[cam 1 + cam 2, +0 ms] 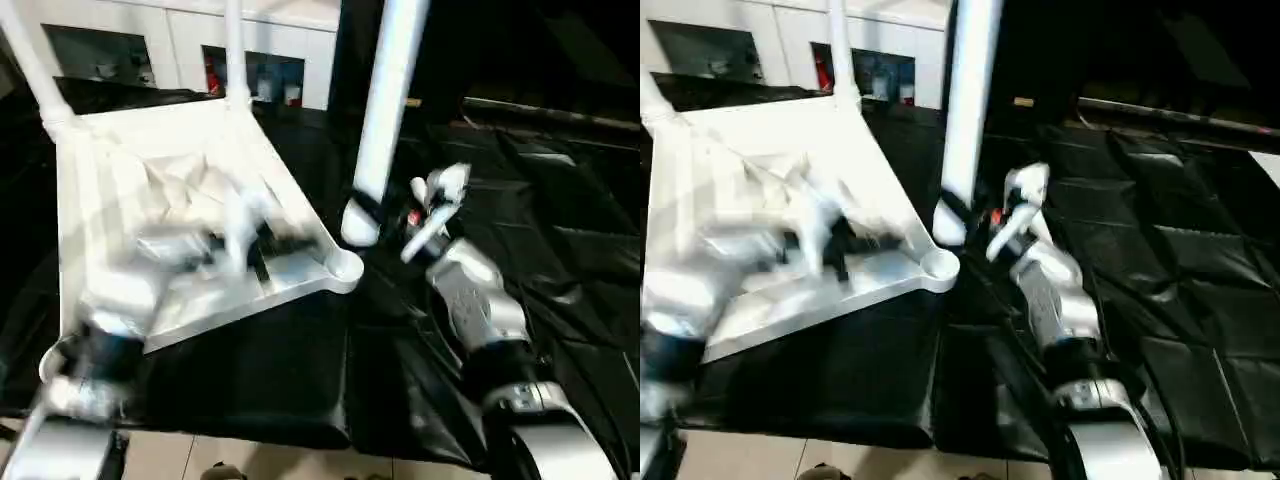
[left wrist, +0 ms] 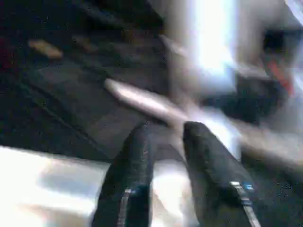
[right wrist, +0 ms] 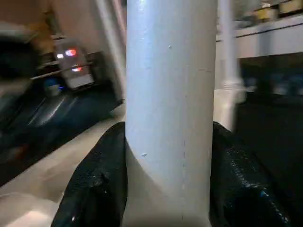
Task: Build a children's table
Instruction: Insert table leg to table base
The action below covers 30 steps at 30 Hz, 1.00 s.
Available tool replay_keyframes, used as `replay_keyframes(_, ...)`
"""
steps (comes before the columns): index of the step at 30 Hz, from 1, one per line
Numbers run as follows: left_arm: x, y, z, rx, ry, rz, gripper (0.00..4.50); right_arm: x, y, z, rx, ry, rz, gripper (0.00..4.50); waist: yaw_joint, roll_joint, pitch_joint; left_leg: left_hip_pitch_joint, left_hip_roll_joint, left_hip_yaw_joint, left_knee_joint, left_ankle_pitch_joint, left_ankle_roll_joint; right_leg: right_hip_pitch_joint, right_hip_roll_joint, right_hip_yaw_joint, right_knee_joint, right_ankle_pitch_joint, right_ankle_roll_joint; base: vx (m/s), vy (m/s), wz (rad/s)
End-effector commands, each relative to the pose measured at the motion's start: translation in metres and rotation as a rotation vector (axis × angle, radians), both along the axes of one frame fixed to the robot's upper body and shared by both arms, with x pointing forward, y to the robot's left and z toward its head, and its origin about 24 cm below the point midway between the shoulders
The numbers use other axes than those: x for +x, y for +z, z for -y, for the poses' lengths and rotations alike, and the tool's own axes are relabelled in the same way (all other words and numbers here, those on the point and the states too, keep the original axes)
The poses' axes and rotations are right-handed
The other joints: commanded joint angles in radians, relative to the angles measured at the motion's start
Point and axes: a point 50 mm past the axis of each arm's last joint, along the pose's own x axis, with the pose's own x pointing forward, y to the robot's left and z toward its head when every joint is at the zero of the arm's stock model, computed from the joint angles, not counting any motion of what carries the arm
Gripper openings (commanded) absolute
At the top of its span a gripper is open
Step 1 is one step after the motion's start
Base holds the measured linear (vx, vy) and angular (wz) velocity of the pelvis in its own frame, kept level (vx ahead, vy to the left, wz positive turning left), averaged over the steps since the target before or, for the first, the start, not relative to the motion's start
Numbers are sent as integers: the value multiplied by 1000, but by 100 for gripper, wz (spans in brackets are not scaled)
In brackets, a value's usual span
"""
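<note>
Count: 1 tabletop (image 1: 150,150), upside down on the black-draped table (image 1: 560,230), ribs up. 3 legs in view: 2 stand in the far corner sockets (image 1: 232,50) (image 1: 30,60), the third leg (image 1: 385,110) is upright in the right gripper (image 1: 372,215), jaws clamped on its lower end, just beside the empty near corner socket (image 1: 345,266). Left gripper (image 2: 165,142) over the tabletop, blurred, jaws narrowly parted, holding nothing.

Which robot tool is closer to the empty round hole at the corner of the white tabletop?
Right. The right tool grips a white leg just beside the empty corner socket. The left tool hovers over the tabletop, farther in from that corner.
</note>
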Motion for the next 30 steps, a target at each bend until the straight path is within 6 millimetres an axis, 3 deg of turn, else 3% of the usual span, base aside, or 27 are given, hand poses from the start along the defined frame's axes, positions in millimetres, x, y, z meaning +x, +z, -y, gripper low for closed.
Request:
replay_keyframes(1,7,10,1,-60,63,24,170,-2,8,-2,12,35,34,188,7,12,-75,6,5,9,-56,-166,14,65,-62,52,-59,-87,-203,0,0,0)
replay_keyframes(2,9,16,6,-125,51,14,186,-4,7,-6,6,56,34,188,9,6,-76,3,5,8,-55,-146,18,68,-64,52,-56,-74,-201,0,0,0)
replay_keyframes(6,10,21,24,-261,-66,-67,209,-7,3,-11,5,75,18,188,18,13,-78,4,2,12,-50,-95,30,65,-62,52,-49,-9,-227,0,0,0)
replay_keyframes(8,8,19,30,-264,-102,-79,232,-8,3,-12,1,75,17,188,21,11,-78,5,3,12,-50,-94,35,66,-61,52,-51,-3,-231,0,0,0)
replay_keyframes(9,8,18,35,-271,-126,-89,230,-8,3,-12,-1,76,15,188,24,20,-78,5,3,10,-51,-99,33,67,-62,52,-51,-5,-229,0,0,0)
replay_keyframes(10,6,20,40,-318,-164,-105,230,-8,3,-12,-2,76,13,188,22,21,-78,5,3,10,-51,-107,29,67,-62,52,-52,-9,-227,0,0,0)
replay_keyframes(11,-1,25,47,-396,-250,-134,259,-8,3,-10,-5,63,10,188,24,19,-78,5,3,11,-50,-114,21,69,-63,52,-50,-10,-231,0,0,0)
replay_keyframes(12,-3,26,48,-416,-278,-142,259,-8,3,-10,-6,60,10,188,25,18,-78,5,3,11,-51,-118,16,69,-64,52,-51,-13,-239,0,0,0)
replay_keyframes(14,-7,24,50,-418,-314,-159,274,-8,4,-9,-7,59,11,188,28,19,-77,7,4,12,-51,-129,15,67,-63,52,-53,-19,-245,0,0,0)
replay_keyframes(20,-16,17,55,-357,-392,-157,316,-12,3,-10,-39,100,14,188,27,14,-78,4,4,9,-51,-120,17,72,-63,52,-53,-28,-217,0,0,0)
replay_keyframes(26,-13,8,61,-207,-308,-89,366,-16,1,-14,-84,151,17,188,30,17,-78,7,6,10,-51,-120,19,70,-62,52,-55,-31,-205,0,0,0)
replay_keyframes(28,-8,10,61,-223,-269,-73,366,-16,1,-14,-94,156,16,188,34,20,-77,8,6,10,-51,-136,12,68,-62,52,-57,-56,-199,0,0,0)
replay_keyframes(30,-6,14,61,-263,-249,-74,341,-16,1,-14,-93,150,14,188,36,14,-78,6,7,9,-51,-138,5,70,-63,53,-56,-51,-199,0,0,0)
